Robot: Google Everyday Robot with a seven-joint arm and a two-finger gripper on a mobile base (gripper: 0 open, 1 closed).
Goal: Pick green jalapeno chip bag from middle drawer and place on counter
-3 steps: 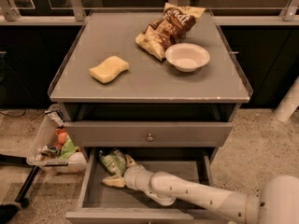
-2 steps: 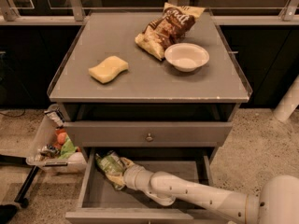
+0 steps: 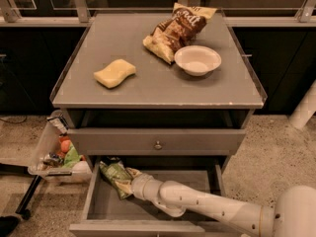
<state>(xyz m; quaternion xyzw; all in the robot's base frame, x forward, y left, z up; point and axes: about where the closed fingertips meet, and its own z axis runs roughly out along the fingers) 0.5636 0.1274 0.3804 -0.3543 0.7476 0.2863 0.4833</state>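
Inside grey drawer (image 3: pixel 101 206), gripper (image 3: pixel 130 178) at glossy green bag (image 3: pixel 112 173)

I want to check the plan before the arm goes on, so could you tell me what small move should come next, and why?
Probably pull the hand slightly toward the drawer's front before lifting. It is at the green chip bag in a back corner of the open drawer, right below the closed drawer above, so a straight lift might hit it.

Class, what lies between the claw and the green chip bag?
Nothing: the camera view shows the claw against the bag's right edge, inside the open drawer.
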